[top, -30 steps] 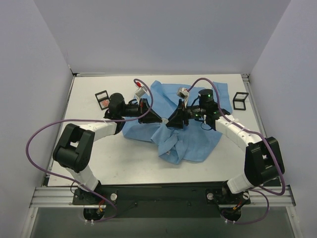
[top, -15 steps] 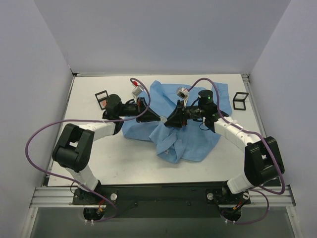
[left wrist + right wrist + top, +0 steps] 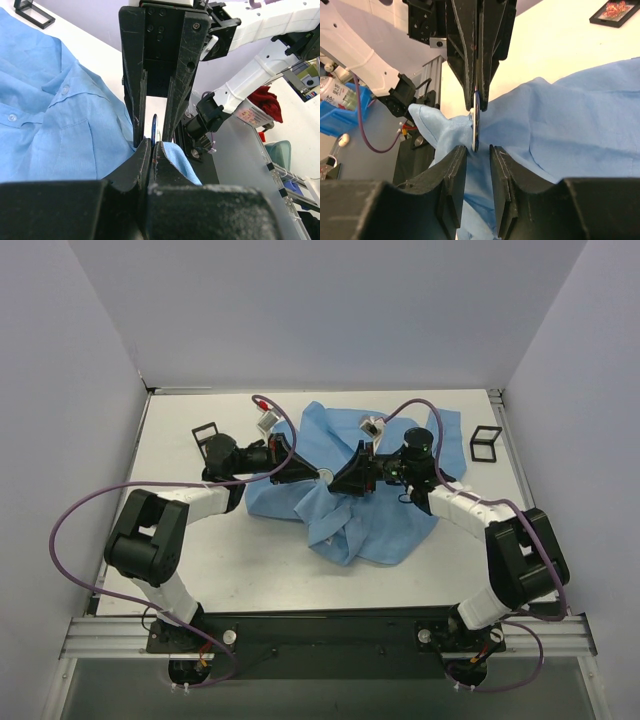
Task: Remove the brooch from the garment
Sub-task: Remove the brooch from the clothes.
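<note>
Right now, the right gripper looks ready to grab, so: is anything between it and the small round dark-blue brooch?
Nothing visible. The brooch sits edge-on at the open mouth of the right gripper; the left gripper pinches the brooch itself, with the light blue shirt hanging from it.

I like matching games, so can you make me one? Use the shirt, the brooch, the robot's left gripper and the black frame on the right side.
Things:
1. shirt
2. brooch
3. left gripper
4. right-hand black frame

What fits:
A. squeezed shut
B. sitting alone near the far right edge, off the cloth
C. light blue and crumpled
D. tiny and dark blue, seen edge-on

Pairs: 1-C, 2-D, 3-A, 4-B
</note>
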Controlling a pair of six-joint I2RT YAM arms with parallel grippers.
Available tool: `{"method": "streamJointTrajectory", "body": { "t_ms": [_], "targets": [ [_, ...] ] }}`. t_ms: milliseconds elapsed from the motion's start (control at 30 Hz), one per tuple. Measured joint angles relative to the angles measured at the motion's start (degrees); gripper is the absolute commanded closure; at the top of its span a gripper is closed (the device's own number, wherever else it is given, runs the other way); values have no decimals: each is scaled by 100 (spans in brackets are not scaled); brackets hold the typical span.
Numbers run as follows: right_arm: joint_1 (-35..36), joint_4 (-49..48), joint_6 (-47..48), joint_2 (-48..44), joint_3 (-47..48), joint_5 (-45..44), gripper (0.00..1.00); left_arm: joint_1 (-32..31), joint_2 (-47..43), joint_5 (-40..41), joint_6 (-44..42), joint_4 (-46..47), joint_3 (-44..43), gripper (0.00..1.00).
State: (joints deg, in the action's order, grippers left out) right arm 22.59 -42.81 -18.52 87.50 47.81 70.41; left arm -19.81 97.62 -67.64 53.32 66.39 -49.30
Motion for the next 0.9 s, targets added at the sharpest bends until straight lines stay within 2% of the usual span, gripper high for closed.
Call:
{"method": "streamJointTrajectory", "body": {
  "t_ms": [167,333,733,833,900],
  "targets": [
    [-2,-962,-745,160,-39,2,75,0,0,17,33,55,0,100],
    [-4,-1504,-1137,199,-48,15,81,0,0,15,50,74,0,100],
    [-4,-1696,-1316,330,-116,61,82,4,0,17,114,120,0,100],
    [-4,-1696,-1314,330,-118,61,84,4,0,17,153,138,0,100],
    [-4,-1696,-1311,330,-118,61,90,4,0,17,160,153,0,100]
  ]
}}
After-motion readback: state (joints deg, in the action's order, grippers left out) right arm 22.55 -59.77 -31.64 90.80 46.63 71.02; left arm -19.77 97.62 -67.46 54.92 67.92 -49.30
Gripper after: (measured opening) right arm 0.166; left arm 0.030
